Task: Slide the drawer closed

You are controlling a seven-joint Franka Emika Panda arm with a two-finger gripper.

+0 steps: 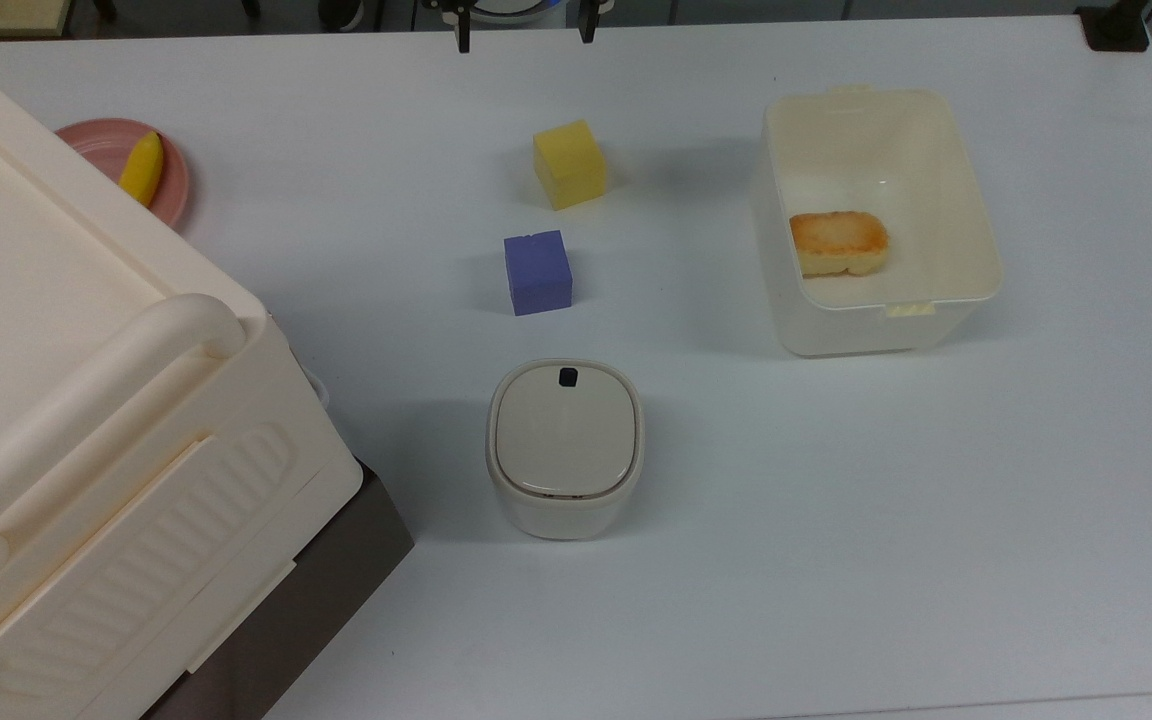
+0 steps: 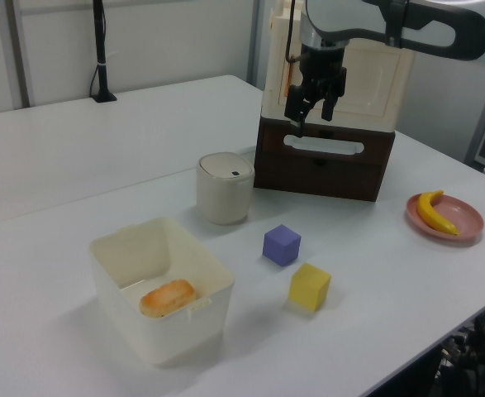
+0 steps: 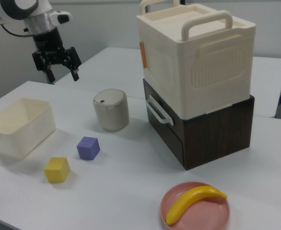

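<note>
The end effector (image 3: 62, 72) hangs in the air with its fingers apart and nothing between them, well away from the drawer (image 3: 171, 129). The drawer sits flush in the dark base under the cream cabinet (image 3: 197, 52), its white handle (image 3: 155, 109) facing the lidded pot (image 3: 111, 109). In the right view, nearer than the pot lie the purple cube (image 3: 88, 147) and yellow cube (image 3: 57, 169); the bin (image 3: 18, 125) stands to the pot's left, and the banana (image 3: 193, 202) on its pink plate (image 3: 212, 213) is nearest.
</note>
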